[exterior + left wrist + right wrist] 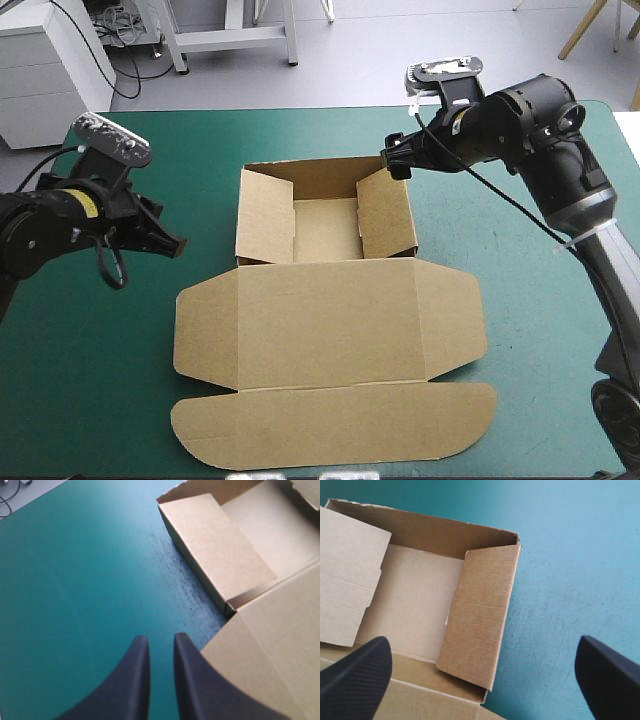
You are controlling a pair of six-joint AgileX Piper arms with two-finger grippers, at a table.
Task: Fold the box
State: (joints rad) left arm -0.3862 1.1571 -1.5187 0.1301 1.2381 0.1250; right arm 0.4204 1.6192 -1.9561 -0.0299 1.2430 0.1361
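- The box (330, 300) is seen in plain brown, unprinted; faint ribbing is shown on the flap (480, 625) between the right gripper's (482, 645) fingers (360, 675).
- The cover (80, 380) is teal-green; dark speckled scuffs (192, 585) are seen ahead of the left gripper (160, 637), and fine pale scratches (542, 625) beneath the right gripper.
- Both grippers' fingers are black; a fine woven grain is shown on the right gripper's.
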